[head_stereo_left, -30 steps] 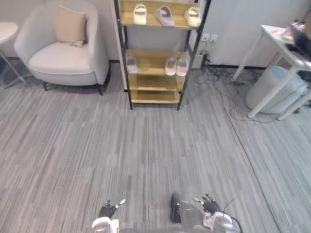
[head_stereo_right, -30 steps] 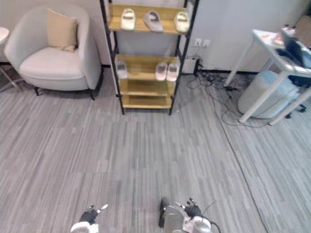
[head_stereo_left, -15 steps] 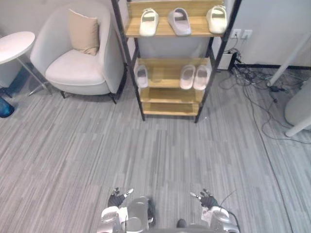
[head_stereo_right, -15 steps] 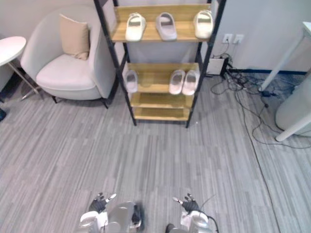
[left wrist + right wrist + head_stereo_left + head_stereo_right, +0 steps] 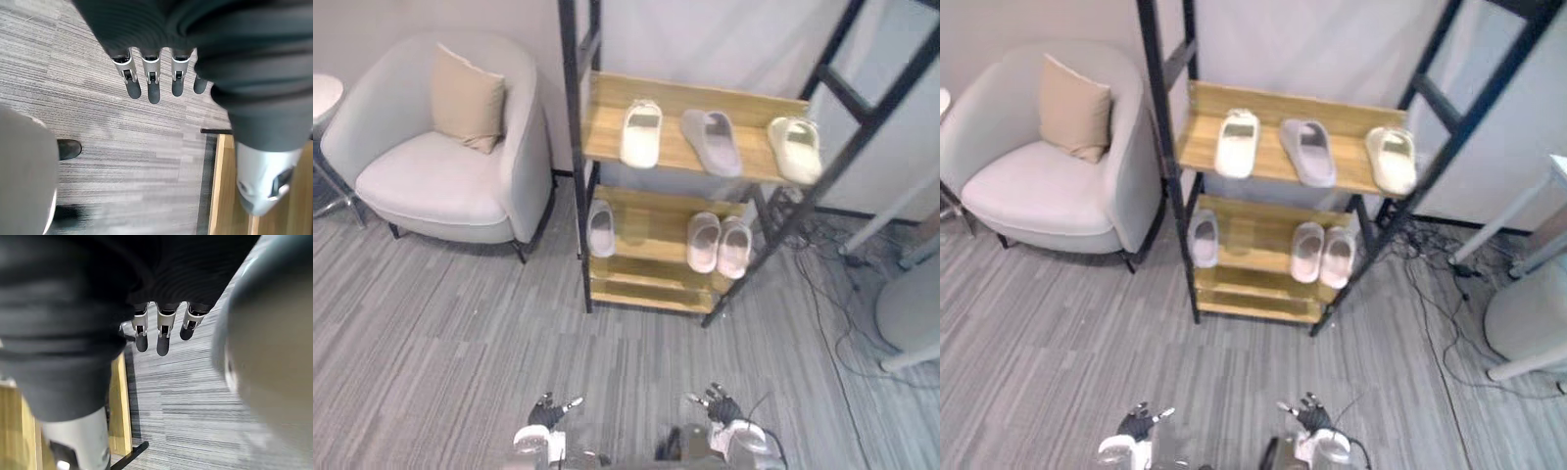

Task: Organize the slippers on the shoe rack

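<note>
Slippers (image 5: pixel 641 134) rest on shoe rack (image 5: pixel 607 122) shelves, upper centre. Left hand (image 5: pixel 548 413) and right hand (image 5: pixel 722 408), bottom edge: fingers extended, unclenched.

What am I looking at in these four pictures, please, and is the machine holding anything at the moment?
This is a two-legged humanoid robot whose arms end in fingered hands. The two wide pictures come from a stereo camera on its head, looking down. Its left hand and right hand show at the bottom edge.

The two close pictures come from cameras on its wrists. Each looks along that hand's straight fingers towards the grey floor. Both hands are open and hold nothing.

Ahead stands the shoe rack. The three upper slippers lie spaced apart on one shelf. Of the three lower slippers, one lies alone at the left and two lie side by side at the right.

To the left of the rack is an armchair with a cushion.
</note>
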